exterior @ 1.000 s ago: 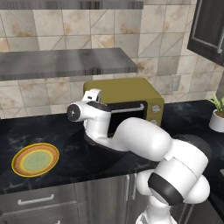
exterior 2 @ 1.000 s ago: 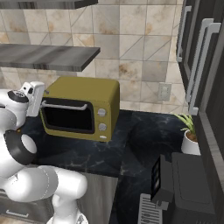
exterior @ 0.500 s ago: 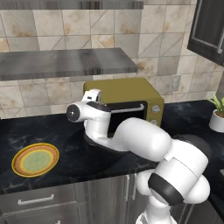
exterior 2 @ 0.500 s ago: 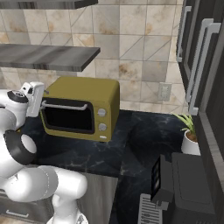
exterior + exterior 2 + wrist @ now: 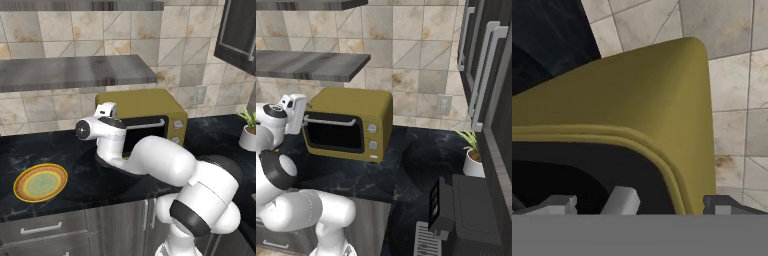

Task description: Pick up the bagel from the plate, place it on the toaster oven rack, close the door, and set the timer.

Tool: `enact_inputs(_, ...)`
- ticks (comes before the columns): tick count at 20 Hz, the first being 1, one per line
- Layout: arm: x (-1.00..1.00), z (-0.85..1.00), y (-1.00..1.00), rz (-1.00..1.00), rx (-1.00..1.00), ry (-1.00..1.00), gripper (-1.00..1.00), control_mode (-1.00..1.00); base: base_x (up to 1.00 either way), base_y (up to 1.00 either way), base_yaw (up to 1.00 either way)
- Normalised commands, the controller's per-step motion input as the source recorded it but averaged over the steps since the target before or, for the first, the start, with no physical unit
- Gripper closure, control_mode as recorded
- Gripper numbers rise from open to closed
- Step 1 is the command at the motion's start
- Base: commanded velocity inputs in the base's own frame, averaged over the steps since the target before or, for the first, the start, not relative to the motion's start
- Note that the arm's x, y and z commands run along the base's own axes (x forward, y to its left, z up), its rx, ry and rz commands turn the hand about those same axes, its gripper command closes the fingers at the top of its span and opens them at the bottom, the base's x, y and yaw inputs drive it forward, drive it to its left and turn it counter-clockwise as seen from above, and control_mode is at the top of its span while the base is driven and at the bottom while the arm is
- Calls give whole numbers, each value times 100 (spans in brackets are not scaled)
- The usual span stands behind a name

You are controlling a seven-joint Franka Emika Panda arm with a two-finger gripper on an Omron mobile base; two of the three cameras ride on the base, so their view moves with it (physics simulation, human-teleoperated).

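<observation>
The olive-yellow toaster oven [image 5: 150, 107] stands on the dark counter with its dark glass door [image 5: 333, 135] shut, and the silver bar handle [image 5: 331, 121] runs across the door's top. My gripper [image 5: 644, 205] is at the oven's upper left front corner, by the handle's end [image 5: 623, 199]. It is open, its fingertips [image 5: 559, 204] wide apart with nothing gripped. The plate [image 5: 40, 182] lies at the front left of the counter with nothing on it. The bagel and the toaster oven rack are hidden.
A grey shelf [image 5: 75, 72] hangs over the oven. Two knobs [image 5: 372, 129] sit on the oven's right front. A potted plant [image 5: 471, 155] stands at the counter's right end, with a black appliance [image 5: 456, 210] in front of it. Dark cabinets [image 5: 486, 65] line the right wall.
</observation>
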Motion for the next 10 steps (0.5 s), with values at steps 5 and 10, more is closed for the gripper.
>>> enact_inputs(5, -1, -1, -17, 0, 0, 0, -100, -100, 0, 0, 0)
enact_inputs(10, -16, 0, 0, 0, 0, 0, -100, -100, 0, 0, 0)
